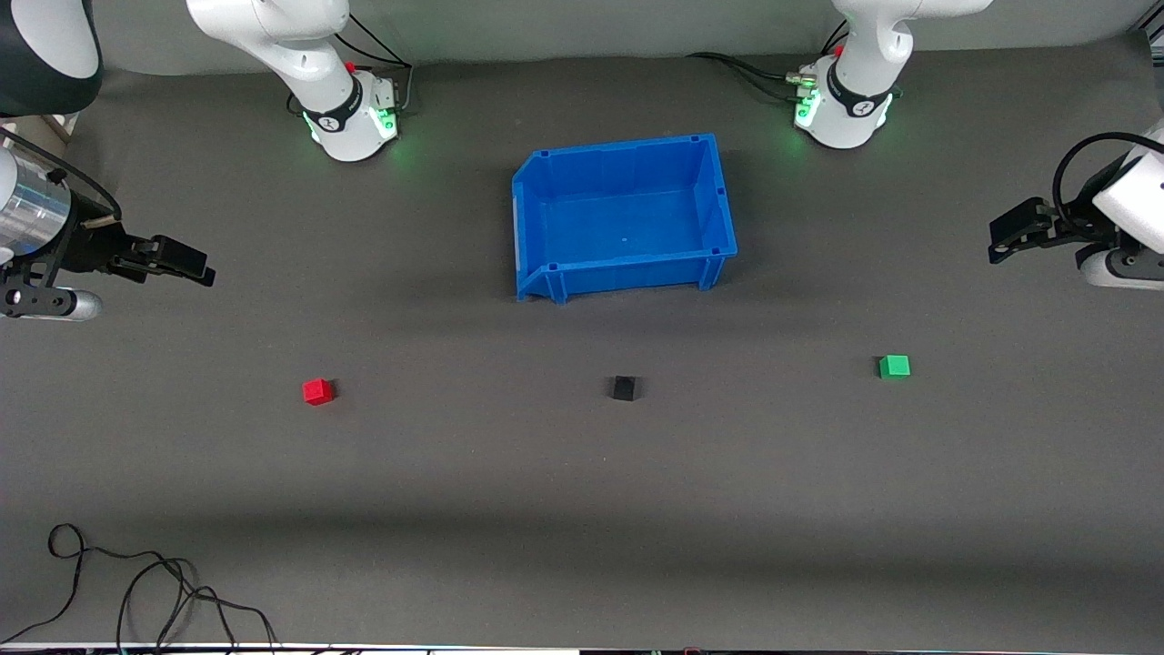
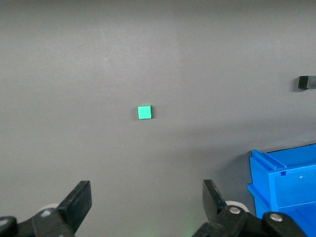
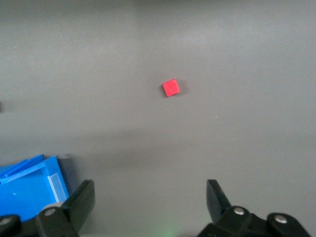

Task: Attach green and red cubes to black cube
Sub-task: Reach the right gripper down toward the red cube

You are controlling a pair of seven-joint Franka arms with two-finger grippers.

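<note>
Black cube untouched; left hand and right hand wide open, empty.

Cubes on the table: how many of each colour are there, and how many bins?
Red cube: 1
Black cube: 1
Green cube: 1
Blue bin: 1
Total: 4
</note>
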